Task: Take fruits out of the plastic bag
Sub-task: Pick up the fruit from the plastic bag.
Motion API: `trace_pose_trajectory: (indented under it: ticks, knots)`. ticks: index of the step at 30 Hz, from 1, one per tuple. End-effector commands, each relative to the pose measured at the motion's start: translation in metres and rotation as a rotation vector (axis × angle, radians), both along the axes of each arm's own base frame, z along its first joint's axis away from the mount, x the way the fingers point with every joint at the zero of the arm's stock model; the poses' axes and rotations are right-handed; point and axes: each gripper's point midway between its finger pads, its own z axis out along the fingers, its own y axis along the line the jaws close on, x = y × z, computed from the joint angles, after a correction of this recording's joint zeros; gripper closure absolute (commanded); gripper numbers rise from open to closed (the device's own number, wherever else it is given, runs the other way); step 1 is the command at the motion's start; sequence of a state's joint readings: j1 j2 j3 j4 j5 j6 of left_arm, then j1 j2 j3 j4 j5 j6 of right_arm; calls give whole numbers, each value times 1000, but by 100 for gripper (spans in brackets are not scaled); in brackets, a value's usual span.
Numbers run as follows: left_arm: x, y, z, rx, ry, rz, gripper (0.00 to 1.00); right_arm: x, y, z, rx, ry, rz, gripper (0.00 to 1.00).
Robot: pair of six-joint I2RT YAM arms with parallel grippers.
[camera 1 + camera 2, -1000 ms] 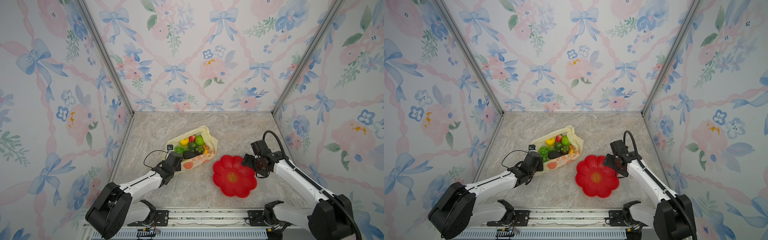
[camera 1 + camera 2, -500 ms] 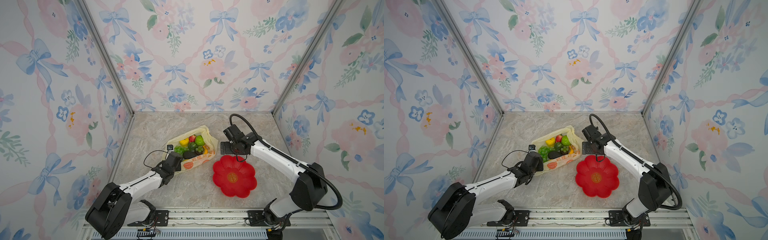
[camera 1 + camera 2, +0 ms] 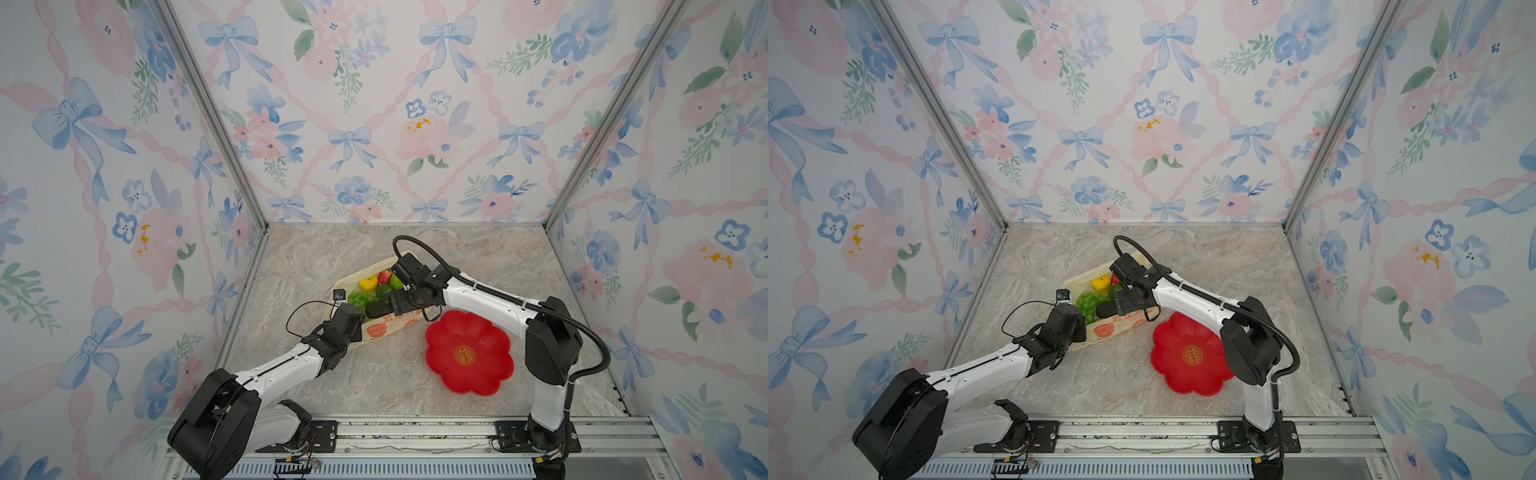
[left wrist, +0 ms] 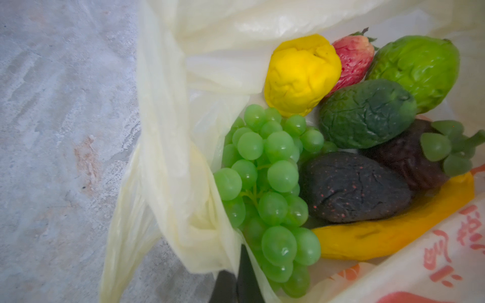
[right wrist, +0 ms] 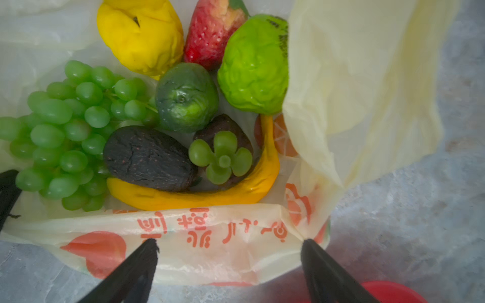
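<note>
Our left gripper pinches shut on the rim of the thin pale-yellow plastic bag, at ten o'clock from the red flower-shaped plate. Our right gripper hovers, jaws apart; we should straddle one small toy fruit inside, avoiding film.

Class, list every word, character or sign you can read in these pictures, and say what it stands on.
"囍": gold, at the centre of the red plate.
Orange characters on the bag: creased and upside down, not legible.
Small black print on the light green fruit: not legible.
</note>
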State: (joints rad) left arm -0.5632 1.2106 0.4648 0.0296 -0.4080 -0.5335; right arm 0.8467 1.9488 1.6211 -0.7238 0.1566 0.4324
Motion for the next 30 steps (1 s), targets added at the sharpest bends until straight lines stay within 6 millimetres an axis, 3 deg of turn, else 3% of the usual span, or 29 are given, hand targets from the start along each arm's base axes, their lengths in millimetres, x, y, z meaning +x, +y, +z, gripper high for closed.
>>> trace_pose_trajectory:
  ticks: [1,17,30]
  knots:
    - [-2,0,0,8,-14,-10,100,5,19,1,23,-5,34,16]
    - [-2,0,3,1,-20,-15,100,49,48,-10,77,-12,-7,24]
    - [-2,0,4,2,-23,-15,100,72,60,-36,-30,-15,23,31]
